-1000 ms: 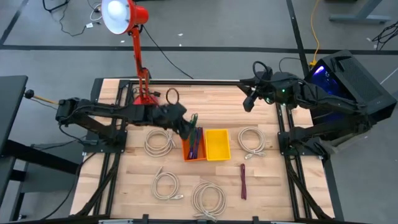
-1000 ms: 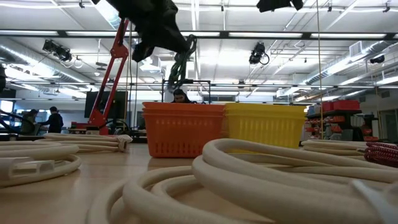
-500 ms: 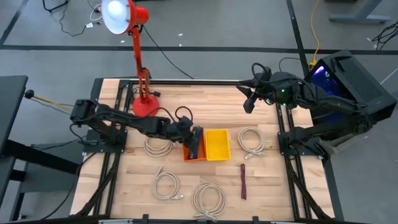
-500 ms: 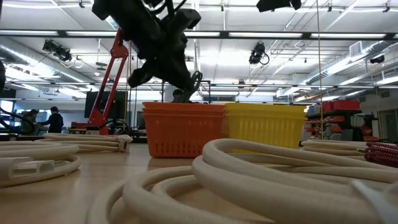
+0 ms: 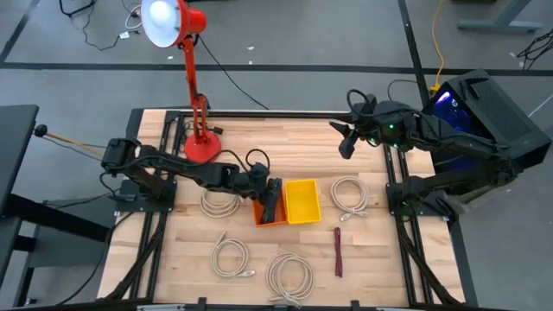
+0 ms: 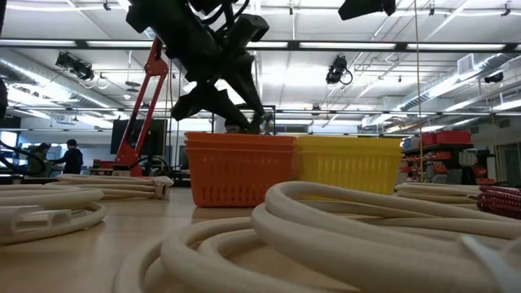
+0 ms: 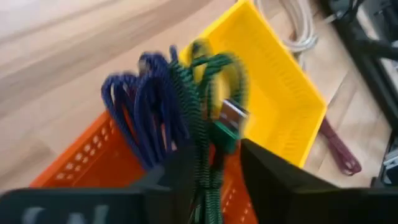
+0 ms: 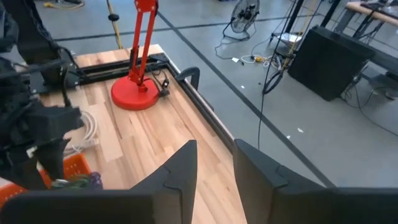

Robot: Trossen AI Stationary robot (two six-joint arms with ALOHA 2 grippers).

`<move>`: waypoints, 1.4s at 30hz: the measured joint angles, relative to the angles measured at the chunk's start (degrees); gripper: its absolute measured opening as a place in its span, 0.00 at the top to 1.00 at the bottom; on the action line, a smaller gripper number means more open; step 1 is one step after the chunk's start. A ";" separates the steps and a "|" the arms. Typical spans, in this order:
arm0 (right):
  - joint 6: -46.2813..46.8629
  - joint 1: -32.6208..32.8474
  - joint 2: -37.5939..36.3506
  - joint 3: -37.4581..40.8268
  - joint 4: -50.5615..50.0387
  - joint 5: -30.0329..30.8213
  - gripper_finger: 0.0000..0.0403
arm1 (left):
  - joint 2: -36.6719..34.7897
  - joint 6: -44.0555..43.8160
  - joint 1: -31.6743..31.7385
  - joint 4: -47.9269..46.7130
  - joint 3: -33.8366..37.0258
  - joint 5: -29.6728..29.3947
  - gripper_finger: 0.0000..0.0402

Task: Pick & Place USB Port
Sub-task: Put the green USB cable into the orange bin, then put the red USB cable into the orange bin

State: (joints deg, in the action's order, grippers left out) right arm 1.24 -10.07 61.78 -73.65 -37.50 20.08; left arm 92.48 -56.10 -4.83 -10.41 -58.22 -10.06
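Note:
My left gripper is at the orange basket in the middle of the table, opening to let go of a green braided USB cable whose metal plug sticks up. A blue braided cable lies in the same basket. In the low view the left gripper is just above the orange basket's rim. A yellow basket stands against the orange one on its right. My right gripper waits open and empty, high over the table's far right. The green cable's bundled strands lie loose between my left gripper's two parting fingers, below the plug. The fingers slant down from the table's left into the orange basket. The cable's loops stand ahead of the fingers over the basket, next to the blue cable.
White coiled cables lie on the table left of the baskets, right of them and near the front edge. A maroon cable lies at the front right. A red lamp's base stands at the far left.
My left gripper has gone down and toward the table's near right, from above the basket's far left corner to the orange basket's rim. The green cable, which hung clear below the gripper, has gone down into the basket with it. The gripper is now opening to let it go.

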 joint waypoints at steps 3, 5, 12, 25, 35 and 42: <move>0.33 0.00 0.00 0.02 -0.90 -0.02 0.73 | -0.01 0.20 0.86 -0.22 0.00 1.61 0.52; 1.65 0.00 0.00 0.01 -1.75 -0.28 0.73 | -0.01 1.15 1.44 -0.19 0.00 2.81 0.47; 13.66 0.71 0.00 5.11 -10.86 -12.63 0.73 | -2.05 9.80 5.40 4.54 0.02 3.57 0.42; 54.44 24.13 -0.02 22.30 6.94 -14.33 0.73 | -11.91 28.23 17.15 10.98 -0.10 15.26 0.43; 78.03 40.23 8.80 23.69 6.25 -3.49 0.75 | -16.69 37.31 21.71 3.56 0.00 22.24 0.43; 84.16 43.38 18.97 23.69 12.53 -6.58 0.78 | -16.87 38.82 22.81 0.57 0.02 26.42 0.43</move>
State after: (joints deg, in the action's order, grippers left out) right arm 85.40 33.31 80.75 -49.95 -24.97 13.49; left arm 75.61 -17.28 17.98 -9.85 -58.19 16.36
